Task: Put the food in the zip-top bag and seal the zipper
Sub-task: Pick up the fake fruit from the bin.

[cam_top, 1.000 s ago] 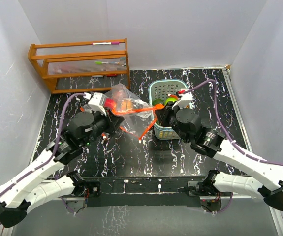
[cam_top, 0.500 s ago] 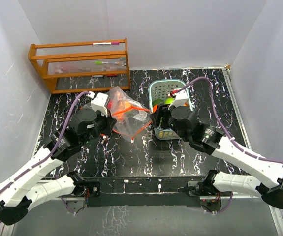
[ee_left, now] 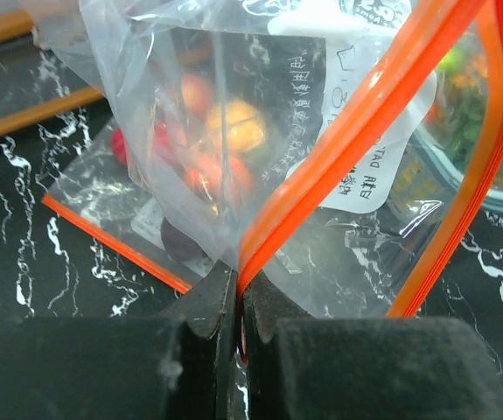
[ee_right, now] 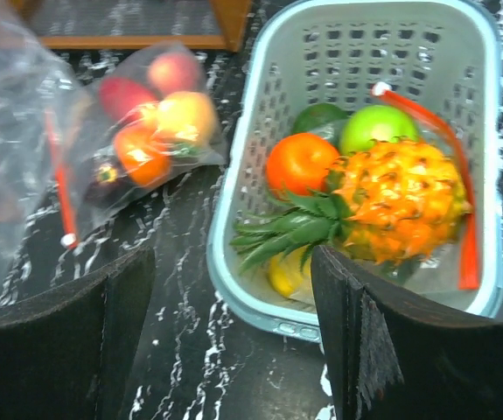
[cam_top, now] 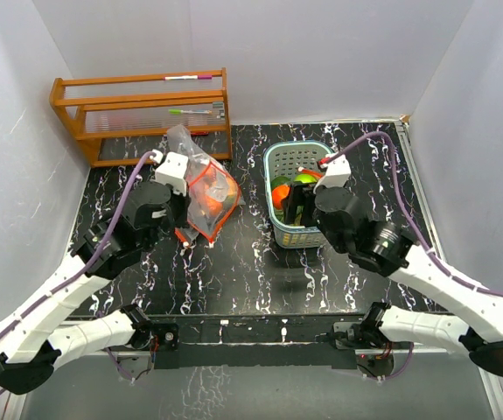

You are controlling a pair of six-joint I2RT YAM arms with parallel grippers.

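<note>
The clear zip-top bag [cam_top: 209, 194] with an orange zipper [ee_left: 373, 114] hangs from my left gripper [ee_left: 238, 302], which is shut on the zipper strip. Red, orange, yellow and pink food [ee_left: 220, 140] sits inside another bag on the table behind it. More food lies in the teal basket [cam_top: 279, 229]: a pineapple [ee_right: 400, 206], an orange fruit [ee_right: 299, 162], a green apple [ee_right: 373, 127] and a yellow piece [ee_right: 286, 273]. My right gripper [ee_right: 231, 262] is open and holds nothing, above the basket's near left rim [ee_right: 234, 289]. In the top view it [cam_top: 296, 203] hangs over the basket.
A wooden rack [cam_top: 142, 114] with pens stands at the back left, just behind the bag. An orange strip [ee_right: 468, 236] of plastic lies along the basket's right inner wall. White walls close in the left, right and far sides.
My right gripper has let go of the bag's zipper, opened, and drawn back to the right over the basket. My left gripper has carried the bag back and left, and its mouth has narrowed.
</note>
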